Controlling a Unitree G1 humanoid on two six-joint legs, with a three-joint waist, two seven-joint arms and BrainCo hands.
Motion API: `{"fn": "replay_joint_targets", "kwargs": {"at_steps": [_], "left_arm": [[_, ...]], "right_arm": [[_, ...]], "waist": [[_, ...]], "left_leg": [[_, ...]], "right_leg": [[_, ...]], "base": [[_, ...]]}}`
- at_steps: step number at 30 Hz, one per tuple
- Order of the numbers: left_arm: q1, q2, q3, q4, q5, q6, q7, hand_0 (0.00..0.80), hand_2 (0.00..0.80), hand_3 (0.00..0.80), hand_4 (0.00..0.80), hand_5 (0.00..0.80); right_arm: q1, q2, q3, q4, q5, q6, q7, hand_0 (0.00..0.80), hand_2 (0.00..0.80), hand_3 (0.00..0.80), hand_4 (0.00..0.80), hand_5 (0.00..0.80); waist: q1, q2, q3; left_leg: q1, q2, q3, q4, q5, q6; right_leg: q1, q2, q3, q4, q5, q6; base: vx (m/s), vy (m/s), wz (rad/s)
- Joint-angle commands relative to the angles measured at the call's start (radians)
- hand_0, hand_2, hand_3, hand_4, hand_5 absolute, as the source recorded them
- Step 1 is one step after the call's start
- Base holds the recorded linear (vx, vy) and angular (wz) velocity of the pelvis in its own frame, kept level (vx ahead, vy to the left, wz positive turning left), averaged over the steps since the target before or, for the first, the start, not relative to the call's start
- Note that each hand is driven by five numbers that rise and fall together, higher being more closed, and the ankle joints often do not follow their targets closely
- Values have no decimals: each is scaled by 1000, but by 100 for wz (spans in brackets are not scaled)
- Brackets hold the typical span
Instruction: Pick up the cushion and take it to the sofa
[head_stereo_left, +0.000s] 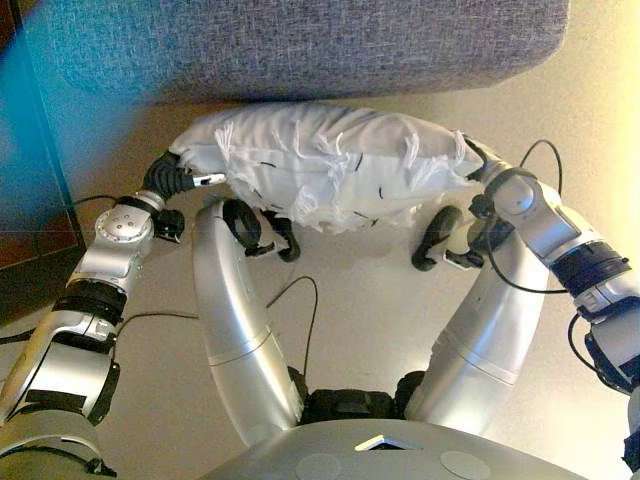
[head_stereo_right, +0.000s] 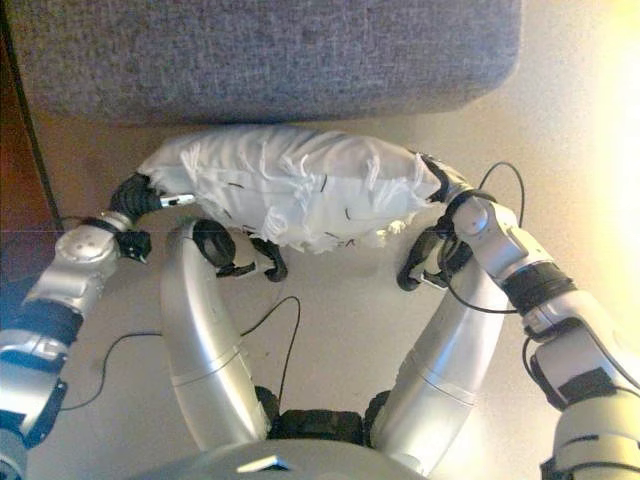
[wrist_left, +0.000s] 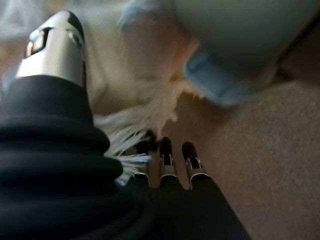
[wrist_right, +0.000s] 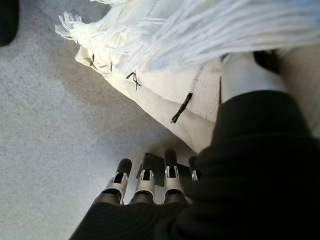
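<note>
A white cushion (head_stereo_left: 320, 165) with fringes and small black stitches is held off the floor between my two hands, just in front of the grey sofa (head_stereo_left: 300, 45). My left hand (head_stereo_left: 172, 178) presses on its left end and my right hand (head_stereo_left: 482, 160) on its right end. In the left wrist view the fingers (wrist_left: 165, 160) lie straight beside the cushion's fringe (wrist_left: 145, 110), with the thumb (wrist_left: 55, 45) up against the cloth. In the right wrist view the fingers (wrist_right: 145, 182) are also straight under the cushion (wrist_right: 200, 30).
The sofa's front edge runs across the top of the view, close behind the cushion. A dark wooden piece (head_stereo_right: 15, 150) stands at the left edge. Beige floor (head_stereo_left: 360, 300) lies below the cushion.
</note>
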Motion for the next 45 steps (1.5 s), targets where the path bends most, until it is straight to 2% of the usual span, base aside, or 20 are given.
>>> {"fn": "replay_joint_targets", "kwargs": {"at_steps": [1,11,26,27,28,29,30,31,39,45], "left_arm": [[16,-33,14,-15,-59,-11,-40,0,0,0,0,0],[-79,-63,-29,-28,-120,-42,-65,0,0,0,0,0],[-173,-207,-49,-102,-195,-55,-51,0,0,0,0,0],[-180,-220,-52,-109,-202,-54,-69,198,198,198,198,198],[-183,-232,-59,-120,-205,-50,-81,624,624,624,624,624],[-183,-235,-60,-122,-204,-49,-82,800,800,800,800,800],[-184,-244,-67,-134,-203,-45,-93,800,800,800,800,800],[-186,-246,-70,-140,-201,-38,-95,800,800,800,800,800],[-165,-261,-68,-163,-170,-22,-73,800,800,800,800,800],[-123,-263,-46,-181,-154,-27,-75,800,800,800,800,800]], "right_arm": [[-15,3,-26,-27,6,-45,-11,0,0,0,0,0],[-43,24,-9,-16,17,-27,19,0,0,0,0,0],[-59,130,-1,-30,11,11,42,0,0,0,0,0],[-58,137,2,-32,11,14,42,0,0,0,0,0],[-58,146,3,-34,7,20,43,0,0,0,0,0],[-57,149,3,-34,6,20,42,0,0,0,0,0],[-52,157,3,-36,2,19,40,599,599,599,599,599],[-51,163,4,-38,0,19,42,800,800,800,800,800],[-27,176,-11,-57,0,24,36,800,800,800,800,800],[21,178,-49,-70,61,37,15,800,800,800,800,800]], "waist": [[-5,15,-6],[-12,5,-6],[-18,-6,-6],[-19,-7,-6],[-19,-7,-6],[-19,-7,-6],[-19,-7,-6],[-20,-7,-6],[-21,-7,-6],[-23,-4,-6]], "left_leg": [[21,47,-89,-66,-39,-76],[12,52,-105,-54,-36,-74],[0,35,-140,-14,-36,-75],[-1,34,-142,-8,-38,-76],[-1,32,-144,-3,-39,-76],[-1,31,-145,-2,-39,-76],[-1,29,-147,3,-39,-77],[-1,28,-149,7,-40,-77],[-1,27,-161,27,-45,-82],[-1,25,-167,39,-48,-88]], "right_leg": [[26,-35,96,-196,146,58],[25,-37,103,-190,153,61],[24,-30,116,-156,151,63],[24,-29,117,-152,150,62],[24,-29,119,-148,149,61],[24,-29,119,-147,149,62],[24,-28,120,-143,149,61],[24,-27,122,-140,149,62],[24,-23,127,-124,145,64],[24,-17,136,-109,140,64]], "base": [[0,0,0],[0,0,0],[2,-2,0],[0,0,0],[0,0,0],[30,-22,0],[0,0,0],[34,-27,0],[0,0,0],[0,0,0]]}}
